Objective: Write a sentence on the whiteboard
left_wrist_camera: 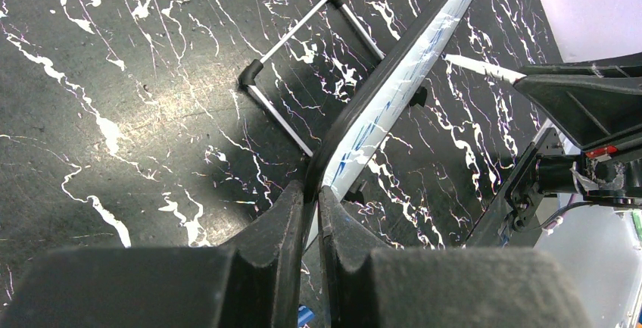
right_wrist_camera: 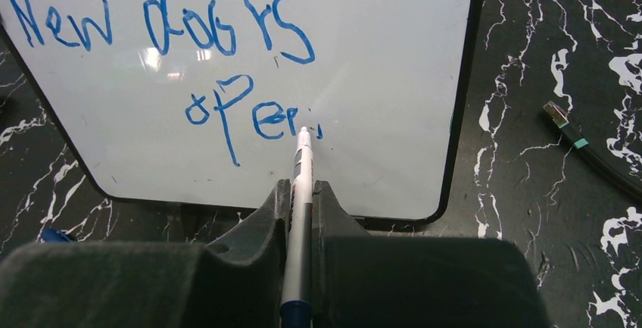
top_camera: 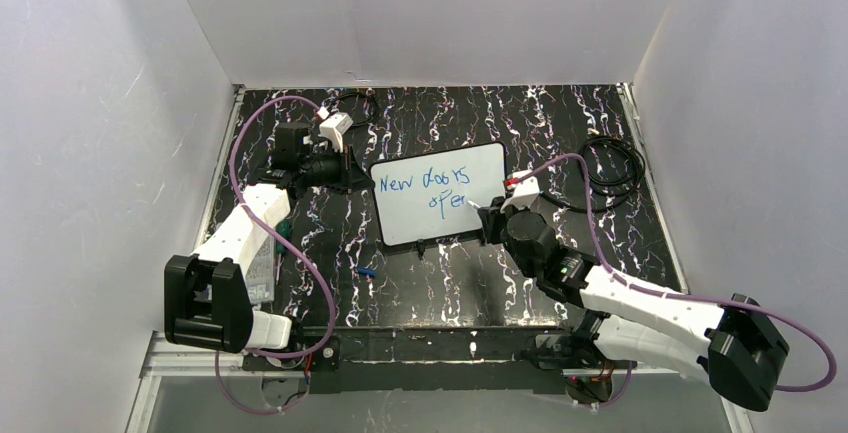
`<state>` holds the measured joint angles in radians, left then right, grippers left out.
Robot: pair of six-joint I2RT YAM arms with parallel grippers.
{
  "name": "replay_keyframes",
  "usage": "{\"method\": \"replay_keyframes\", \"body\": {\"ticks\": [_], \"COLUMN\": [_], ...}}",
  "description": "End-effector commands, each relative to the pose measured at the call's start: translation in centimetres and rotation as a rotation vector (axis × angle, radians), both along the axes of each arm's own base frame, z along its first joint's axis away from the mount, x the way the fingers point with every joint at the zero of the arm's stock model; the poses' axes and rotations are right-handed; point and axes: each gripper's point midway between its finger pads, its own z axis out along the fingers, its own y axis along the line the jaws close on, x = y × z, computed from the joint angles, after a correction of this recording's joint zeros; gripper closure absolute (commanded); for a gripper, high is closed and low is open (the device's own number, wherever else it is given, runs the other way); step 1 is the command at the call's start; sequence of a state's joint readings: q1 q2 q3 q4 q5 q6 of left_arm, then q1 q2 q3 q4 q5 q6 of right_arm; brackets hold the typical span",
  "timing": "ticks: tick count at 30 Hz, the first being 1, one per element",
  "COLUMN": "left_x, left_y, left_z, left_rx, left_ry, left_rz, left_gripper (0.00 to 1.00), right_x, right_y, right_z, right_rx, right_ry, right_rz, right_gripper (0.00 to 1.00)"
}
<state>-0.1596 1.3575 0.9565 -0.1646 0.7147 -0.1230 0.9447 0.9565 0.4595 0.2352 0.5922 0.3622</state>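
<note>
The whiteboard (top_camera: pixel 440 193) stands tilted on the black marbled table, its white face toward me. It shows large in the right wrist view (right_wrist_camera: pixel 378 78) and edge-on in the left wrist view (left_wrist_camera: pixel 394 85). The sentence (top_camera: pixel 437 189) is blue writing in two lines: "New doors" above "oper" (right_wrist_camera: pixel 250 112). My left gripper (left_wrist_camera: pixel 311 192) is shut on the board's left edge (top_camera: pixel 372 181). My right gripper (right_wrist_camera: pixel 302 192) is shut on a white marker (right_wrist_camera: pixel 301 184); its tip touches the board just right of the last letter. The marker tip also shows in the left wrist view (left_wrist_camera: pixel 473 67).
A black coiled cable (top_camera: pixel 612 161) lies right of the board; its plug end shows in the right wrist view (right_wrist_camera: pixel 564 120). A wire stand (left_wrist_camera: pixel 303 48) props the board from behind. A small blue cap (top_camera: pixel 366 273) lies in front of the board. White walls enclose the table.
</note>
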Motion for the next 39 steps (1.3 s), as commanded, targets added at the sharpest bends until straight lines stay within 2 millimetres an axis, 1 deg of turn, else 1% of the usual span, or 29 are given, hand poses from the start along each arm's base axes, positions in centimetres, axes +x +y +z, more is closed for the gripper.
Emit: {"method": "replay_keyframes", "body": {"ticks": [1, 10, 14, 21, 34, 39], "left_x": [-0.8, -0.8, -0.8, -0.7, -0.7, -0.8], "left_y": [-0.6, -0.6, -0.6, -0.6, -0.6, -0.6], "left_z": [1.8, 1.8, 1.7, 1.7, 1.7, 1.7], "left_rx": [-0.026, -0.025, -0.024, -0.025, -0.024, -0.024], "left_ry": [-0.047, -0.046, -0.045, -0.044, -0.045, -0.046], "left_rz": [-0.035, -0.034, -0.035, -0.034, -0.035, -0.036], "left_gripper": [1.0, 1.0, 1.0, 1.0, 1.0, 1.0], "right_x": [0.5, 1.2, 1.3, 1.7, 2.0, 2.0], "right_y": [0.8, 1.7, 1.8, 0.9, 0.1, -0.2], "right_z": [2.4, 2.9, 2.8, 2.7, 3.5, 3.3], "right_rx": [0.065, 0.068, 0.062, 0.047, 0.056, 0.045], "right_ry": [-0.056, -0.085, -0.086, -0.092, -0.121, -0.116], "right_rz": [0.012, 0.018, 0.016, -0.035, -0.073, -0.083], "right_gripper": [0.99, 0.99, 0.99, 0.99, 0.99, 0.99]}}
